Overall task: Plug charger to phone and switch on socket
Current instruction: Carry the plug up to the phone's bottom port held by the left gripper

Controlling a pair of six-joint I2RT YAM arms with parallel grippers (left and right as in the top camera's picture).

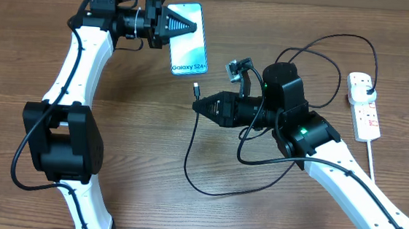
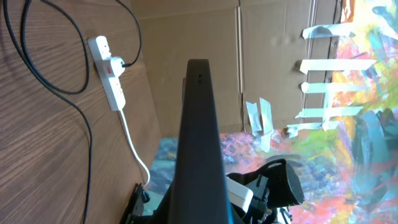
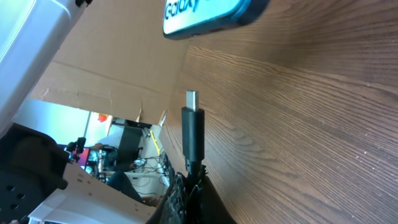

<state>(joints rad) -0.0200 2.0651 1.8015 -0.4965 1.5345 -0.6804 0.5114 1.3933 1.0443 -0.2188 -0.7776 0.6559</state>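
between left fingers [image 1: 189, 27]: phone [image 1: 191, 53], pinched near the end away from its "galaxy" text, screen lit, text end pointing toward right fingers [image 1: 196, 105]. between right fingers: charger [image 1: 206, 184], clamped just behind connector tip [image 1: 195, 90], tip poking out past fingertips, aimed at phone, near it but not touching. well behind right fingers: socket [image 1: 364, 105], white plug [image 1: 367, 86] already seated in it; switch state too small to tell.

step in hand, best guess: lining tip up with phone port. next: square tip to port, push straight in, no bending, left side bracing phone; then over to socket switch.

under both: brown wood-grain surface [image 1: 136, 146], charger slack looped on it. beyond left fingers, wrist view: cardboard wall [image 2: 186, 37], taped strips [image 2: 323, 68], bright painted sheet [image 2: 367, 137].
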